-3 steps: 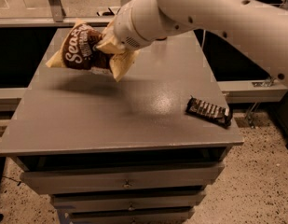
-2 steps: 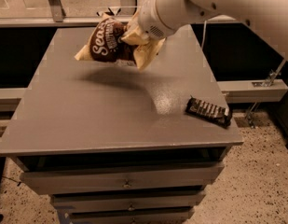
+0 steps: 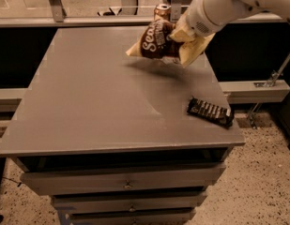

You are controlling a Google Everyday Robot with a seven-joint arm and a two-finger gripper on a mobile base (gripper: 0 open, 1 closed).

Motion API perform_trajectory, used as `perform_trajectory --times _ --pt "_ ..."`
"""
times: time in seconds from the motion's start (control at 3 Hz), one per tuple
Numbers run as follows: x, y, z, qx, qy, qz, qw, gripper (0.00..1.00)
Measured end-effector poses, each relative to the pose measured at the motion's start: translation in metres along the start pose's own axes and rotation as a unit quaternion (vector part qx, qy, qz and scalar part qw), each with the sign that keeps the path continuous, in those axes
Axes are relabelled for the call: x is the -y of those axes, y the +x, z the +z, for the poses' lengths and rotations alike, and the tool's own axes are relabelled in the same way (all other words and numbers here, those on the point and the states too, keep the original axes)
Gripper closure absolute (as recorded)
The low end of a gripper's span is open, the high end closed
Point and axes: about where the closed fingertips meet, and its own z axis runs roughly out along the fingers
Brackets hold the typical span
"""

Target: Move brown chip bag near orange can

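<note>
While the left half of the grey bench (image 3: pixel 88 102) plays no part in this step, the action is at the far right edge. The brown chip bag (image 3: pixel 156 41) hangs clear of the surface, tilted, its shadow on the bench just below it. Right behind its top edge stands the orange can (image 3: pixel 162 9), upright, only its upper part showing above the bag. Whether bag and can touch, I cannot tell. Further right, the tool (image 3: pixel 183 35) is clamped on the bag's pale right end, mostly buried in the crinkled film, with the white arm (image 3: pixel 219 3) reaching in from the upper right.

The carry looks almost done, so the job now is the set-down. Lower gently and straight, I'd say, keeping the bag on the near side of the can so the loose left end doesn't swing and tip it. Let go only once the bag rests on the bench. The dark snack bar (image 3: pixel 210 111) at the near right edge is well apart and needs no attention.
</note>
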Motion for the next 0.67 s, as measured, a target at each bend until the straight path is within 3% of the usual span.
perform_trajectory --times 0.33,0.67 --pt "0.026 0.037 -0.001 -0.022 0.027 0.030 0.9989 1.00" --pt "0.046 0.053 0.007 -0.015 0.050 0.051 0.9973 1.00"
